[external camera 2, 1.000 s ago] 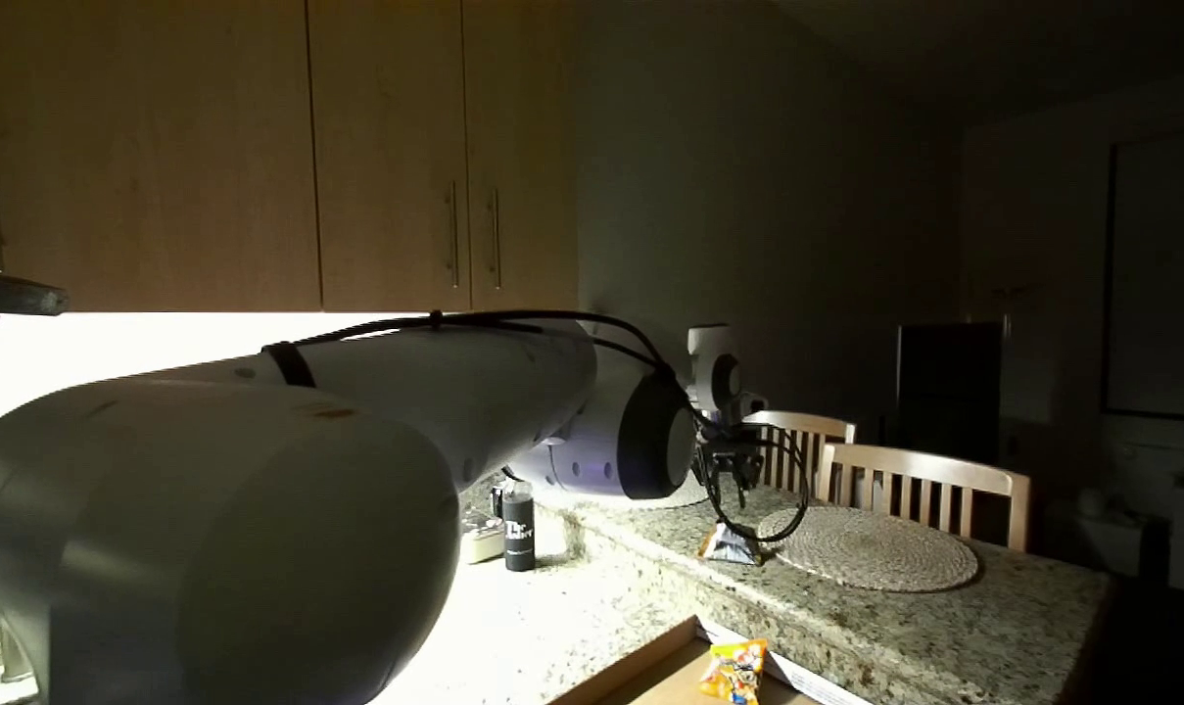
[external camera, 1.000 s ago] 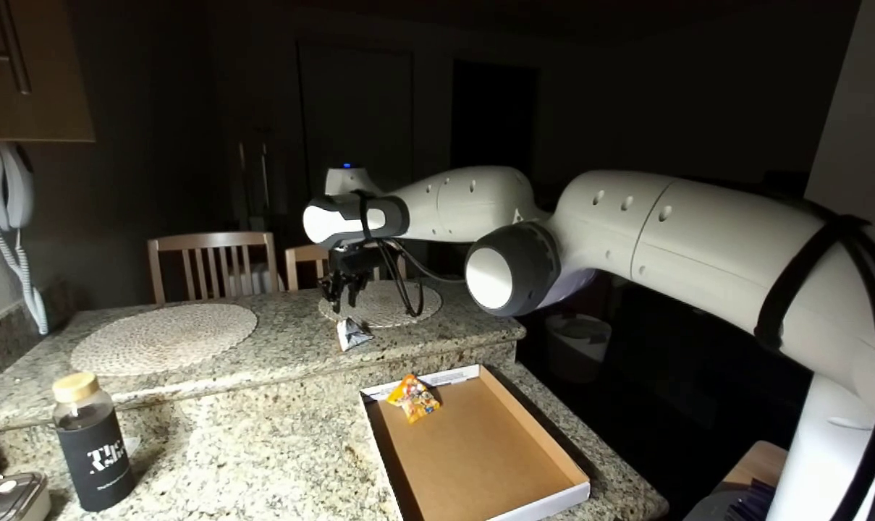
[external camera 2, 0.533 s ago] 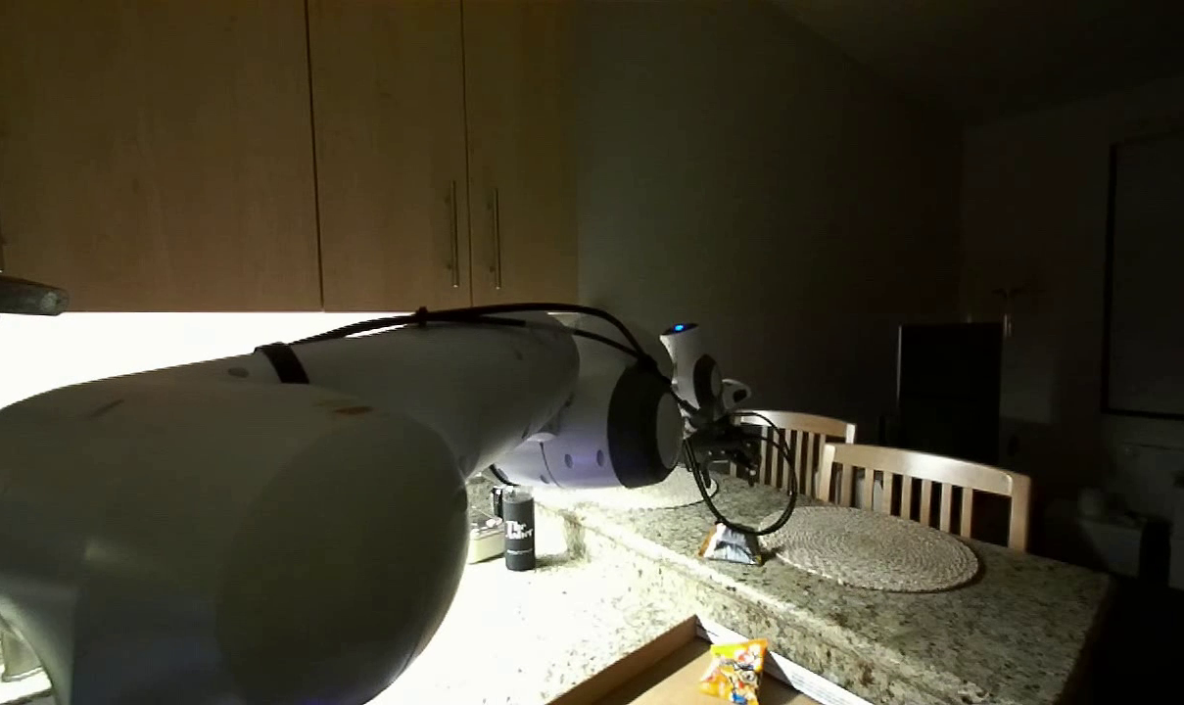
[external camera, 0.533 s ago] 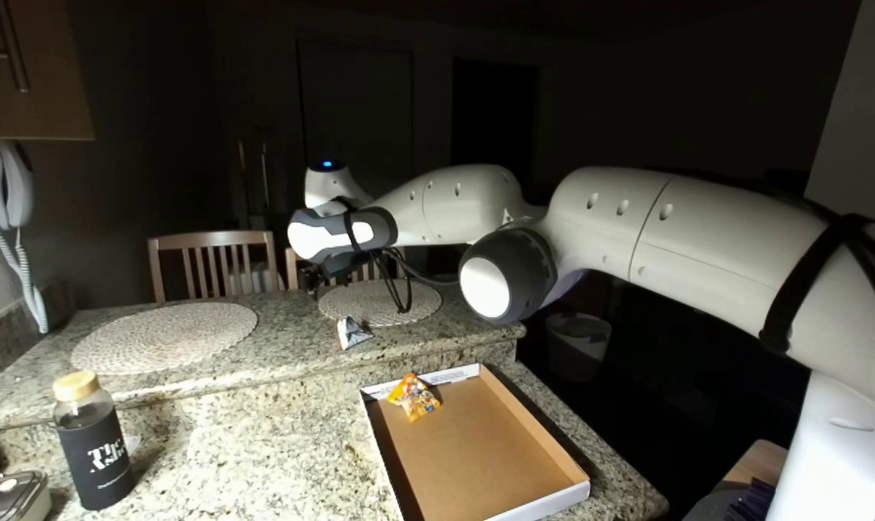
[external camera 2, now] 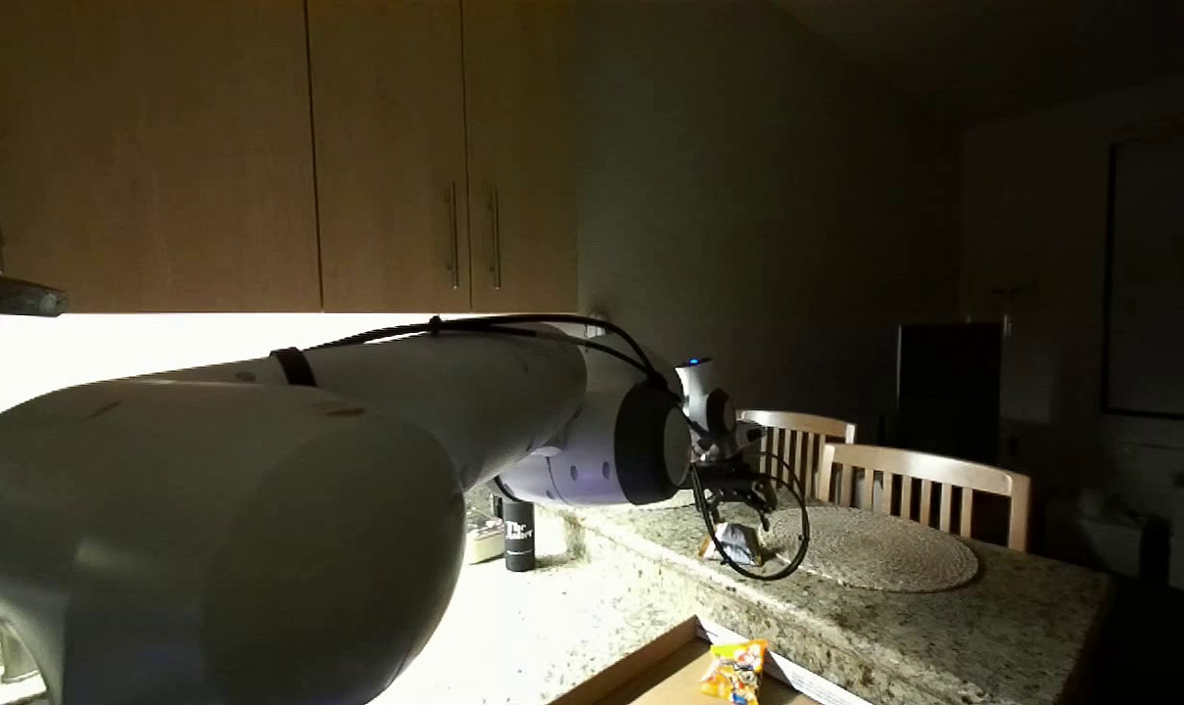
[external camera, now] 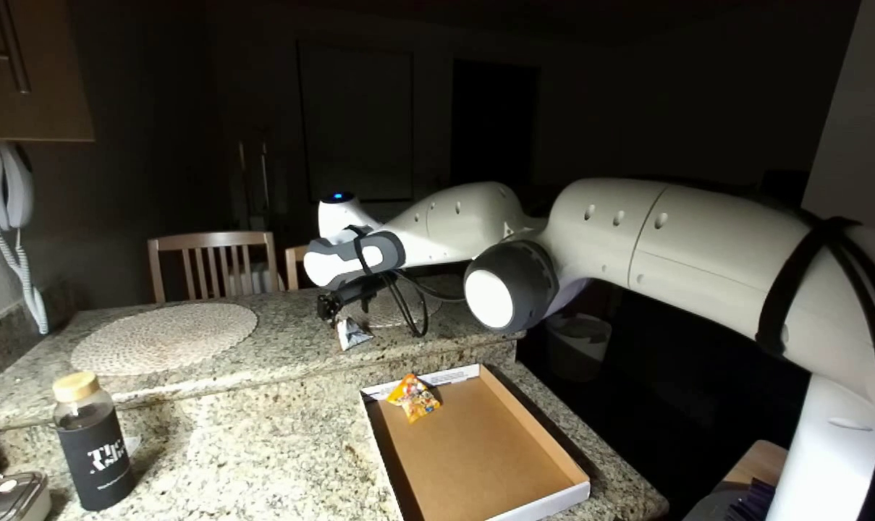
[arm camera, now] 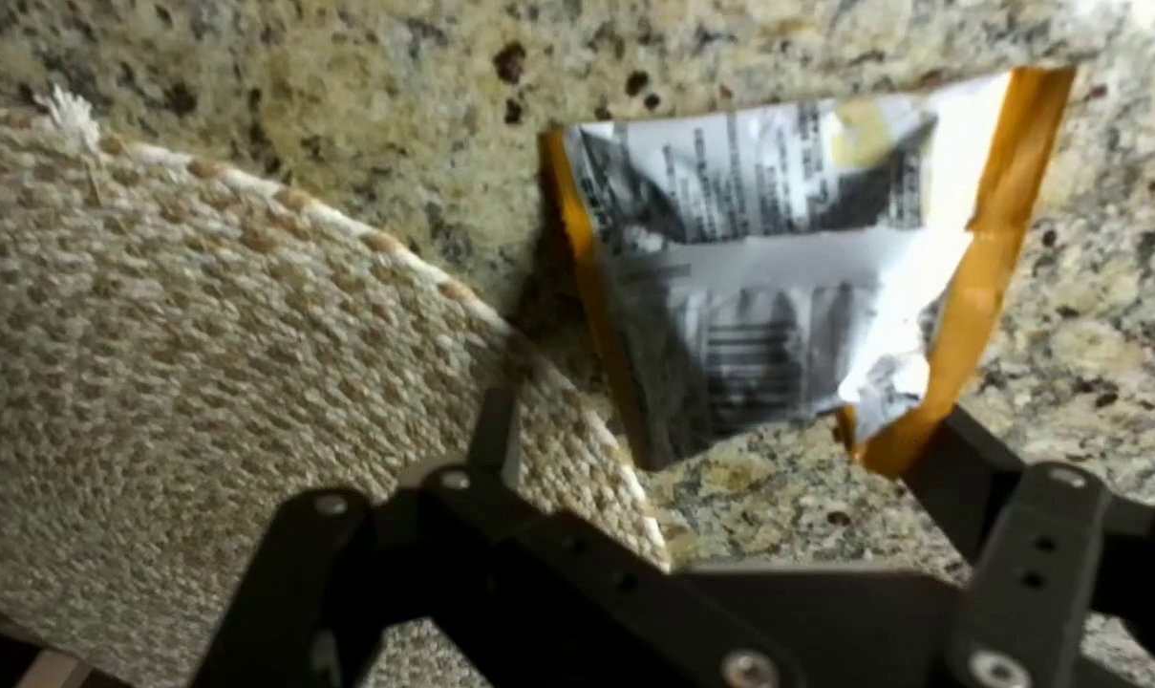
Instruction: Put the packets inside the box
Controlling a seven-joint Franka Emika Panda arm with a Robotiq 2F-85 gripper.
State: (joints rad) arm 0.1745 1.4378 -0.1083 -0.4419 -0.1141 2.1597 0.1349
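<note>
My gripper [arm camera: 730, 425] is open above the raised counter, its fingers spread wide and nothing gripped. Ahead of and partly between the fingertips lies a packet [arm camera: 768, 277] with its silver printed back up and orange edges. One finger [arm camera: 969, 459] overlaps its orange lower corner in the wrist view; contact cannot be told. In both exterior views this packet [external camera: 352, 334] stands on the upper counter just under the gripper. A second, orange packet [external camera: 414, 398] rests inside the shallow cardboard box [external camera: 473, 456], at its far end. The box sits on the lower counter, partly cut off in an exterior view [external camera 2: 650, 678].
A round woven placemat [arm camera: 204, 382] reaches under the gripper's left side. Another placemat [external camera: 166, 336] lies farther along the upper counter. The counter's step edge [external camera: 299, 376] separates that packet from the box. A dark bottle [external camera: 95, 449] stands on the lower counter. Loose black cables [external camera 2: 797, 529] loop beside the wrist.
The hand has tilted from pointing down, with its blue-lit end leaning back. It first shifted away and up, then came down close to the silver-backed packet. Both packets and the box have stayed put.
</note>
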